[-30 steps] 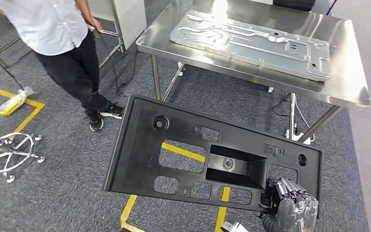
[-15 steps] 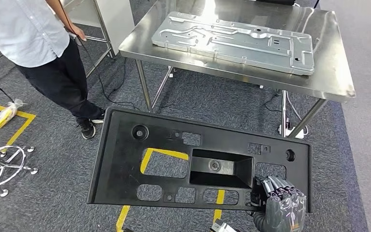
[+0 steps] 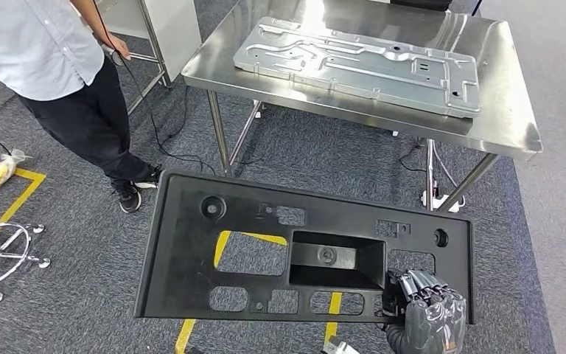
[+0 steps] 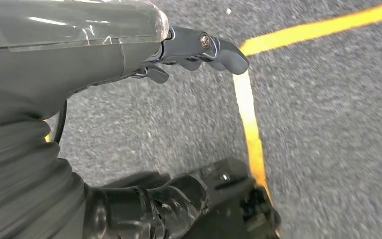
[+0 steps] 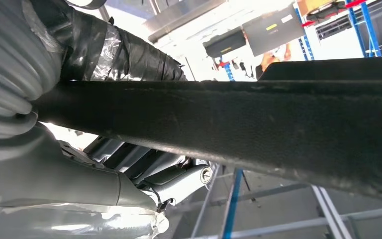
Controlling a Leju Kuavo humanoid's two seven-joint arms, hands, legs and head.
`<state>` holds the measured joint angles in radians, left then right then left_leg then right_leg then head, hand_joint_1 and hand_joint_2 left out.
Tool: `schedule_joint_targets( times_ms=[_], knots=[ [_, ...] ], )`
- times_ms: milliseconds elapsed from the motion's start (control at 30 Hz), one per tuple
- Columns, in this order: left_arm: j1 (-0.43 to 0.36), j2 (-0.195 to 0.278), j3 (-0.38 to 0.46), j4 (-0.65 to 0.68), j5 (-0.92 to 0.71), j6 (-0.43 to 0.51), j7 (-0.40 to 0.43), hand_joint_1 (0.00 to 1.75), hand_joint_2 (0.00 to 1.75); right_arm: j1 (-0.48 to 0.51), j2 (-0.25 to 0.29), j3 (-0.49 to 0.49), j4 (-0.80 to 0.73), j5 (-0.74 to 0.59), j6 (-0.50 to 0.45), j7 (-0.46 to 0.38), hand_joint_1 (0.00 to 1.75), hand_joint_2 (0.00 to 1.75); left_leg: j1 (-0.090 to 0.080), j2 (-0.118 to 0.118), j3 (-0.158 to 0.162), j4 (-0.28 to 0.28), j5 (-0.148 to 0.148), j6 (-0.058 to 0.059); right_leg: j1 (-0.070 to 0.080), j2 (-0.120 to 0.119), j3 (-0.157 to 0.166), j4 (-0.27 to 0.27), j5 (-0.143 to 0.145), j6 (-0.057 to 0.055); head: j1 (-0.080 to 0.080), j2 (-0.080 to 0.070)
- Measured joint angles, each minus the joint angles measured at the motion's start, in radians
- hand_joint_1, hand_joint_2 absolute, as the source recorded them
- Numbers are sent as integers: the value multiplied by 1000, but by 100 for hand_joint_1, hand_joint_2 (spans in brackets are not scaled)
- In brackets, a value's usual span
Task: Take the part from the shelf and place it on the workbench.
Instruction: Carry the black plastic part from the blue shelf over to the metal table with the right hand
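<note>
— Over the grey carpet (image 3: 74,310), what is the robot carrying?

— A wide black plastic panel (image 3: 191,258), flat and full of cut-outs, with a deep rectangular pocket near its middle. It hangs in the air in front of the robot, slightly tilted, well short of the table (image 3: 512,125).

— Which hand has it?

— The right hand (image 3: 427,313), at the panel's near right corner. Its fingers (image 3: 420,284) reach up through one of the openings and clench on the edge there. From the right wrist view the same hand (image 5: 40,149) sits just under the panel's dark edge (image 5: 258,129), thumb on one side and fingers on the other — a firm grasp.

— And the left hand?

— The left hand (image 4: 129,55) hangs over the carpet beside a yellow floor line (image 4: 251,124). Its fingers (image 4: 219,47) are stretched out and slightly bent, with nothing in them — released.

— What is on the table?

— A long silver sheet-metal plate (image 3: 361,63), stamped with ribs and holes, lying flat across the steel top. The table stands on thin metal legs, with cables on the floor beneath it.

— Anyone nearby?

— A person (image 3: 66,81) in a light shirt and dark trousers stands at the far left, one hand near a grey cabinet (image 3: 169,26). Lower left there is the chrome star base of a chair (image 3: 0,254), and yellow tape lines run under the panel.
</note>
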<state>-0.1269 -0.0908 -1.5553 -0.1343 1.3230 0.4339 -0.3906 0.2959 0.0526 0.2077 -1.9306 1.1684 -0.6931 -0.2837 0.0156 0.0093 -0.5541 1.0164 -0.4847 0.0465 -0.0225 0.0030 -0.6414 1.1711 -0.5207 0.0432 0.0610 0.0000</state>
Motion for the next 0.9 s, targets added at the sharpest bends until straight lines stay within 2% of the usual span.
schedule_joint_targets(
  times_ms=[67,100,167,233,300,367,400,433,467,533,600,700,767,800,867,900],
  knots=[
    [0,0,0,0,-2,-17,-12,0,175,-2,-3,4,2,-10,0,1,175,175,-3,0,4,2,-5,-10,4,-6,54,-115,42,-9,0,0],
    [0,0,0,0,-2,-21,-17,0,175,-2,-4,6,3,-11,0,2,175,175,-4,0,4,2,-7,-15,7,-7,64,-140,45,-14,0,0],
    [-1,1,0,0,-3,-26,-22,0,175,-2,-4,8,5,1,0,-2,175,175,-5,2,6,-2,-7,-28,12,-3,64,-145,43,-26,-1,0],
    [-1,1,0,0,-6,-30,-23,0,175,-2,1,8,5,24,0,-14,175,175,-3,2,3,11,-20,-39,8,-2,68,-152,46,-40,-1,0],
    [-1,2,0,0,-13,-30,-23,0,175,-2,10,8,5,42,0,-27,175,175,-1,0,-32,92,-69,-45,6,-3,74,-159,48,-55,-2,0],
    [1,3,0,0,-18,-29,-22,0,175,-3,15,8,5,50,0,-33,175,175,-2,-1,-98,226,-129,-47,11,-3,74,-158,45,-63,-3,0],
    [2,3,0,0,-19,-29,-22,0,175,-2,16,8,5,51,0,-33,175,175,-2,-1,-122,273,-141,-48,13,-2,74,-156,44,-64,-3,0],
    [3,3,0,0,-19,-29,-22,0,175,-2,16,8,5,54,0,-34,175,175,-2,-1,-132,288,-134,-47,16,-1,75,-154,42,-65,-3,0],
    [4,3,0,0,-20,-29,-22,0,175,-2,17,8,5,59,0,-35,175,175,-2,-1,-122,262,-107,-44,17,1,76,-152,40,-66,-3,0],
    [4,5,0,0,-21,-29,-21,0,175,-2,21,8,5,74,0,-40,175,175,-3,-3,-63,132,-36,-33,20,4,80,-146,34,-64,-3,0],
    [2,7,0,0,-22,-30,-20,0,175,-2,23,8,5,73,0,-49,175,175,-7,-6,-18,33,-5,-24,24,7,80,-141,29,-57,-3,0],
    [2,8,0,0,-21,-29,-19,0,175,-1,26,8,4,45,0,-71,175,175,-8,-6,-9,11,-4,-15,25,7,79,-140,27,-42,-3,0],
    [1,8,0,0,-21,-29,-20,0,175,-2,30,7,2,29,0,-82,175,175,-2,-4,-3,1,2,-4,23,6,68,-111,5,-31,-2,0],
    [1,8,0,0,-21,-29,-20,0,175,-2,31,6,1,22,0,-87,175,175,0,-3,-1,-3,3,1,21,5,49,-70,-20,-26,-2,0],
    [0,8,0,0,-20,-29,-20,0,175,-1,33,2,0,8,0,-96,175,175,0,-1,0,-4,2,4,14,4,-15,55,-78,-17,-1,0],
    [1,8,0,0,-20,-29,-20,0,175,-1,33,0,0,3,0,-100,175,175,0,0,0,-4,1,4,11,3,-43,106,-93,-13,-1,0]
  ],
)
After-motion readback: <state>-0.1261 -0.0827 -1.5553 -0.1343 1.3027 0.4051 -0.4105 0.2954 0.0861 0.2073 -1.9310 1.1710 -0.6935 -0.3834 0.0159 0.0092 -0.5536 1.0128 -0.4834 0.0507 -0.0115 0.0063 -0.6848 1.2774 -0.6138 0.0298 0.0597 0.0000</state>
